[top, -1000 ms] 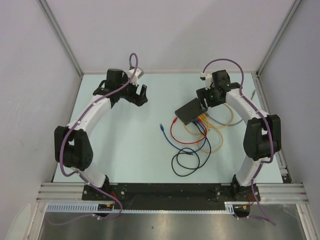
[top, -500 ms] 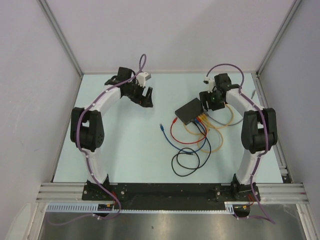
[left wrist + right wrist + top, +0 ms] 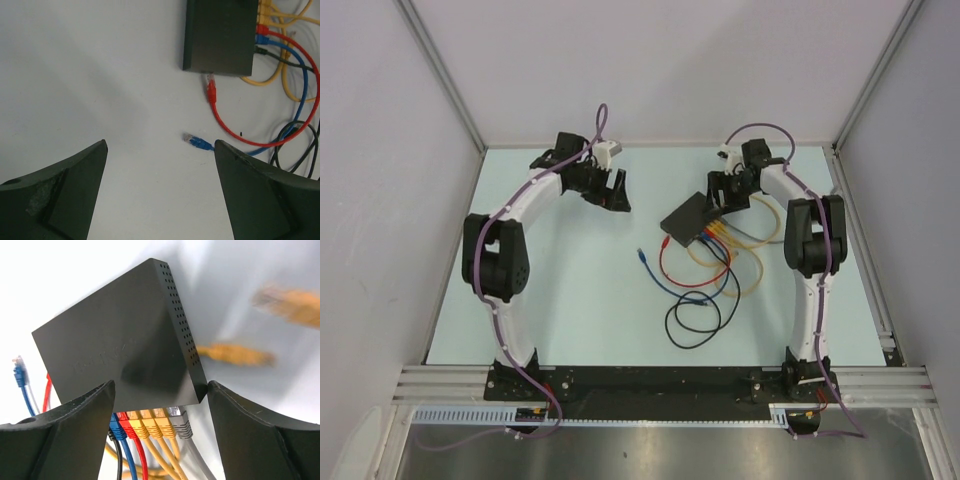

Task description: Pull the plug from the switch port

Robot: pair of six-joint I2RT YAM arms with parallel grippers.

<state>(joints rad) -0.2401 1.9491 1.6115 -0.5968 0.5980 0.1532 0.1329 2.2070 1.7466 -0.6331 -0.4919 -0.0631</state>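
The flat black switch lies right of the table's middle. It also shows in the left wrist view and the right wrist view. Black, blue, red, three yellow and grey plugs sit in a row in its port edge. My right gripper clamps the switch across its width at the port end, its right finger touching the corner. My left gripper is open and empty above the bare table, left of the switch.
A loose red plug and a loose blue plug lie unplugged near the switch. Red, blue, yellow and black cables loop toward the near side. Loose yellow plugs lie beyond the switch.
My right gripper has moved left, and the switch has shifted left with it. My left arm swung right toward the switch, then held almost still.
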